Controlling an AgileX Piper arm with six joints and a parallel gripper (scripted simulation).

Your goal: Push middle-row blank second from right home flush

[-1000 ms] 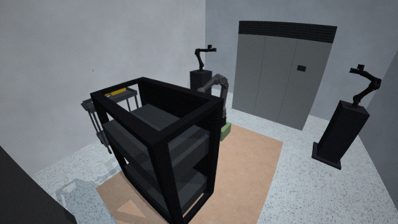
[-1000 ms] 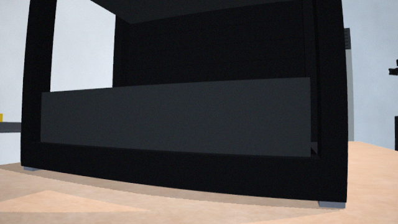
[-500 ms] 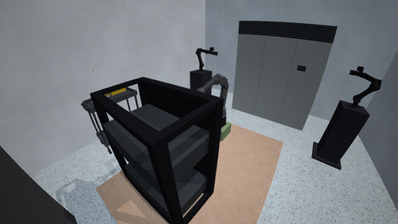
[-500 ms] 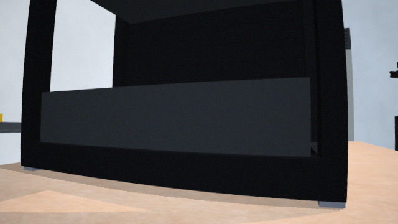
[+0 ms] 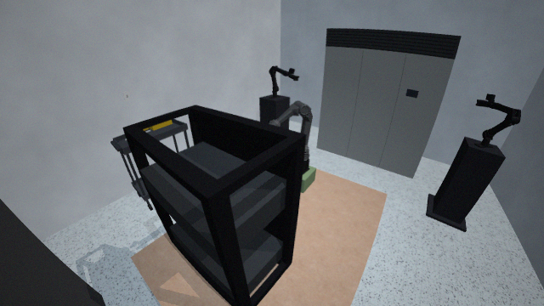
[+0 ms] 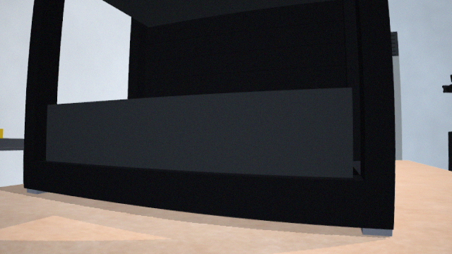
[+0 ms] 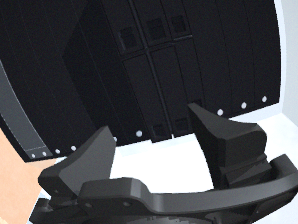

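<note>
The black rack stands on an orange mat with dark grey chassis on its shelves. My arm reaches in at the rack's far side, and the gripper itself is hidden there in this view. In the wrist view my gripper is open and empty, a short way in front of the storage chassis front. The front looks tilted, with narrow dark drive blanks side by side, each with a small square recess. I cannot tell which blanks stand out. The exterior view shows only the rack frame and a grey chassis panel.
A grey cabinet stands at the back wall. Two black pedestals with small arms stand at the right and behind the rack. A cart with a yellow item is behind the rack's left. A green block sits at my arm's base.
</note>
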